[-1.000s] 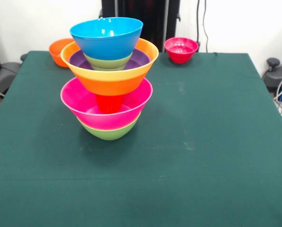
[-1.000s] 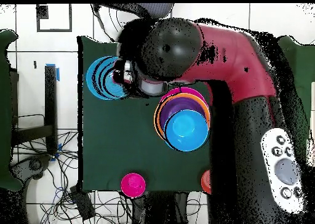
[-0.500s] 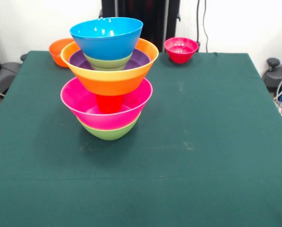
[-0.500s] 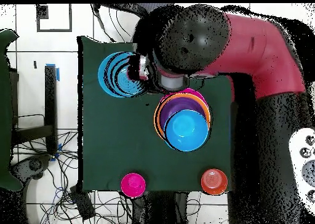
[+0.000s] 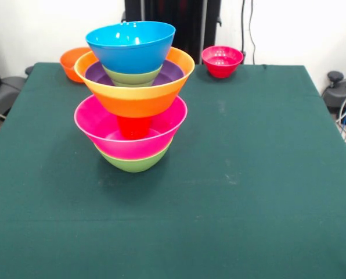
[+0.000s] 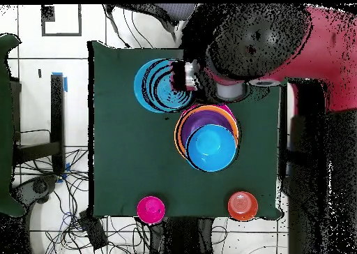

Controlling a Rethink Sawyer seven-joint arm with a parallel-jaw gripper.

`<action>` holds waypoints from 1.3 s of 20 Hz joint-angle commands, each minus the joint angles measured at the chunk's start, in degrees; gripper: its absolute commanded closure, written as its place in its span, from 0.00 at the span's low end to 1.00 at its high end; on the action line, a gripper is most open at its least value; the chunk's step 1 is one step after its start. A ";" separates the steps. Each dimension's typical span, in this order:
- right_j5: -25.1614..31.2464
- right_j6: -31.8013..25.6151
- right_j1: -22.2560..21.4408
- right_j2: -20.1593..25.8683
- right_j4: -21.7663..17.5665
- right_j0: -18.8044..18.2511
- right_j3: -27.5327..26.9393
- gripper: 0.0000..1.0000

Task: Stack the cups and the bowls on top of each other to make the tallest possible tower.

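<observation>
The tower stands left of centre in the front view: a green bowl (image 5: pixel 132 162) lowest, a pink bowl (image 5: pixel 103 125), the red cup (image 5: pixel 133 126), a wide orange bowl (image 5: pixel 137 96), a purple bowl (image 5: pixel 94 74), a green bowl (image 5: pixel 132 76) and a blue bowl (image 5: pixel 130 45) on top. From overhead only its blue top (image 6: pixel 210 146), purple (image 6: pixel 202 115), orange rim (image 6: pixel 179 136) and a bit of pink rim show. My gripper (image 6: pixel 188 75) shows only overhead. It holds a second blue bowl (image 6: pixel 160 86) by its rim, high up and just off the tower's side.
A small orange bowl (image 5: pixel 73 61) (image 6: pixel 240 205) and a small red-pink bowl (image 5: pixel 222 61) (image 6: pixel 150 208) sit at the robot's edge of the green table (image 5: pixel 248 174). The red arm (image 6: pixel 314 42) reaches over the table's side.
Overhead, the arm and the held blue bowl have moved steadily toward the tower. The tower and the two small bowls have not moved.
</observation>
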 commanded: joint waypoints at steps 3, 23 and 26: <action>3.78 -21.04 -2.71 4.00 -2.73 -5.50 3.43 1.00; -1.47 -31.24 -19.07 9.99 7.73 -25.79 20.83 1.00; -1.75 -32.88 -20.15 10.50 7.71 -27.50 21.45 1.00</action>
